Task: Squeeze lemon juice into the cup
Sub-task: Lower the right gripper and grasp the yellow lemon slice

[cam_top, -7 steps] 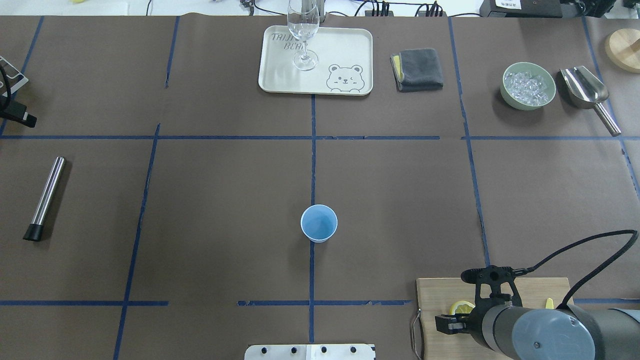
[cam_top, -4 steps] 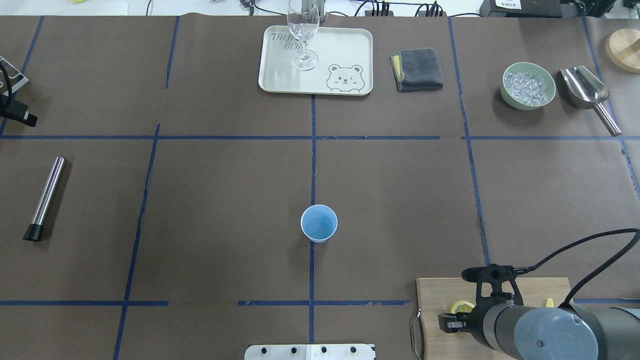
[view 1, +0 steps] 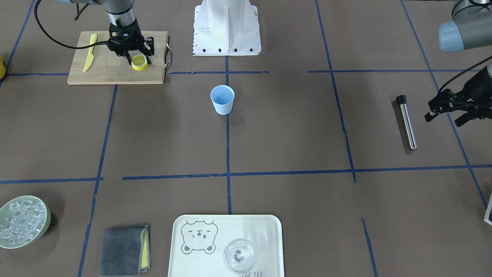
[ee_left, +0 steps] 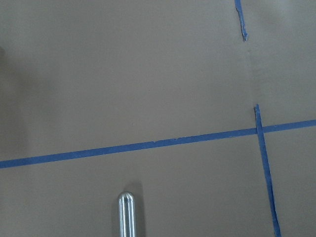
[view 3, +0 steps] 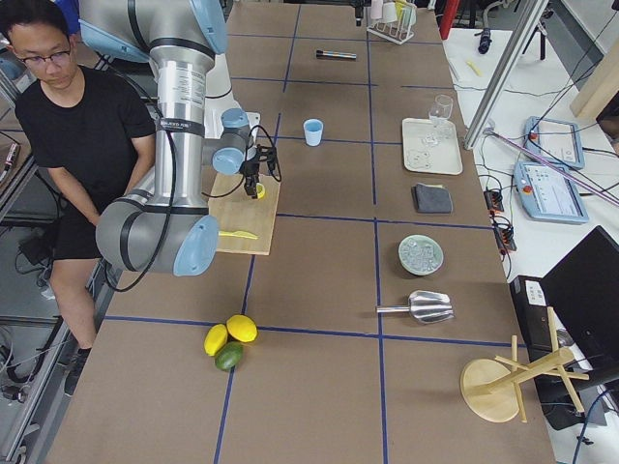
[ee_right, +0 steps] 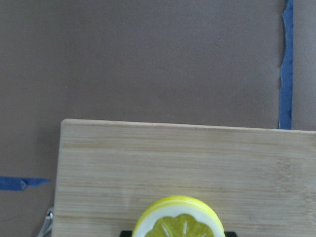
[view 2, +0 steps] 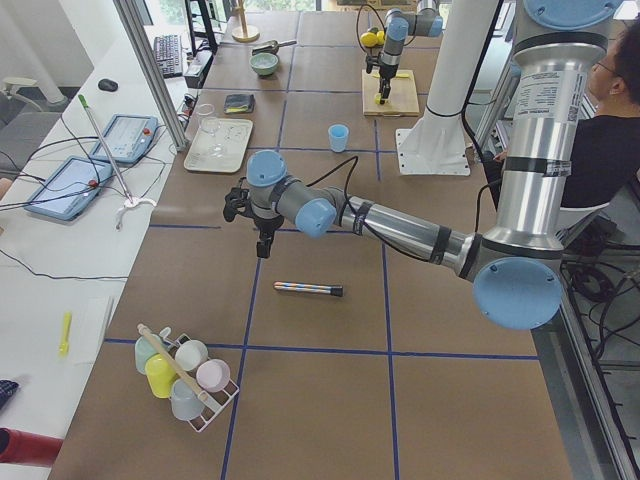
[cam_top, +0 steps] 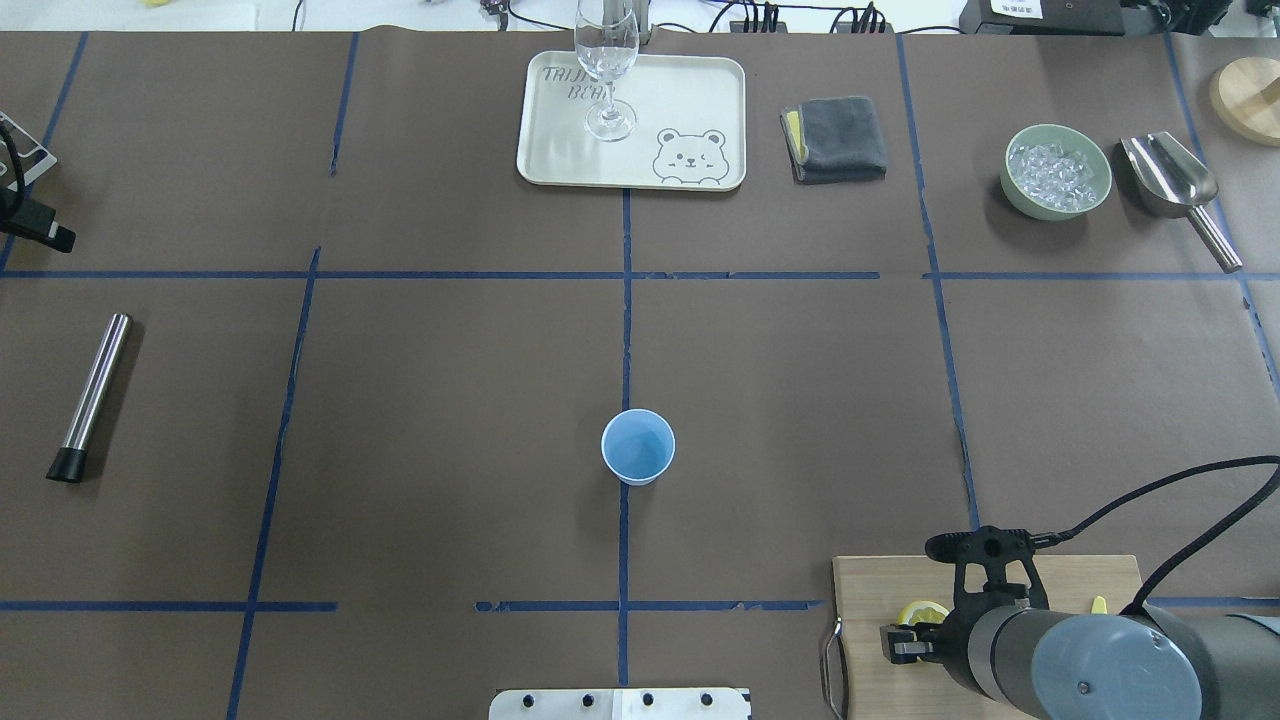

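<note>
Grab step I'd say: right gripper (view 1: 137, 57) jaws straddle the lemon (view 1: 139, 62), can't tell if clamped; next, carry it over the cup (view 1: 222, 100).

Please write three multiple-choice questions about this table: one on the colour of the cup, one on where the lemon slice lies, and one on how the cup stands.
1. What colour is the cup?
A. pale green
B. light blue
C. clear

2. Where does the lemon lie?
A. in the cup
B. on the floor
C. on the wooden board

3. How does the cup stand?
A. upright, nothing seen inside
B. on its side
C. upside down

Key: 1 B, its wall and inside are light blue. 2 C, the slice rests on the board's top. 3 A, its mouth faces up and only blue shows inside.
</note>
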{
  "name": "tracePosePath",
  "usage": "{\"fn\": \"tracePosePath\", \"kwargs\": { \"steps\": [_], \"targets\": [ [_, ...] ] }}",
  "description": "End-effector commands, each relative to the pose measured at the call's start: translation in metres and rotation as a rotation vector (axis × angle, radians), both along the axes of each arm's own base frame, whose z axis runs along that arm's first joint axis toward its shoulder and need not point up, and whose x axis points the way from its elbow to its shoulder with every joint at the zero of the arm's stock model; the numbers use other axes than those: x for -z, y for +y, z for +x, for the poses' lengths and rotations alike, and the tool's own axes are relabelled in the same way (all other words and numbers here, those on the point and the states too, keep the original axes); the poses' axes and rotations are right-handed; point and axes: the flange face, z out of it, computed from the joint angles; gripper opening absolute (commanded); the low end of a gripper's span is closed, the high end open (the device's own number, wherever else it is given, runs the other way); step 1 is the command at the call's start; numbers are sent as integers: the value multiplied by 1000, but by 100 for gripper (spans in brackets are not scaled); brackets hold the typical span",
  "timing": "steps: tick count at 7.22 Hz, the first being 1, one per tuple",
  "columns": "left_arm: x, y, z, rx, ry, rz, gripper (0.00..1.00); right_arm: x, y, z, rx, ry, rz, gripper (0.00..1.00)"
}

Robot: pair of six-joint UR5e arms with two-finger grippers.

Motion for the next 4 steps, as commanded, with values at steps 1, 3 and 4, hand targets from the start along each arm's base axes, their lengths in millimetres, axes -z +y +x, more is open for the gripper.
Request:
{"fn": "tracePosePath", "kwargs": {
  "steps": [1, 3, 4],
  "targets": [
    [1, 0, 0, 0, 1, 2, 100, 8, 0, 10, -1, -12, 0, 47],
    [0, 0, 0, 0, 0, 1, 100, 17, 0, 26, -3, -26, 1, 44],
    [0, 0, 0, 0, 0, 1, 100, 18, -4, 29, -15, -29, 2, 43]
  ]
}}
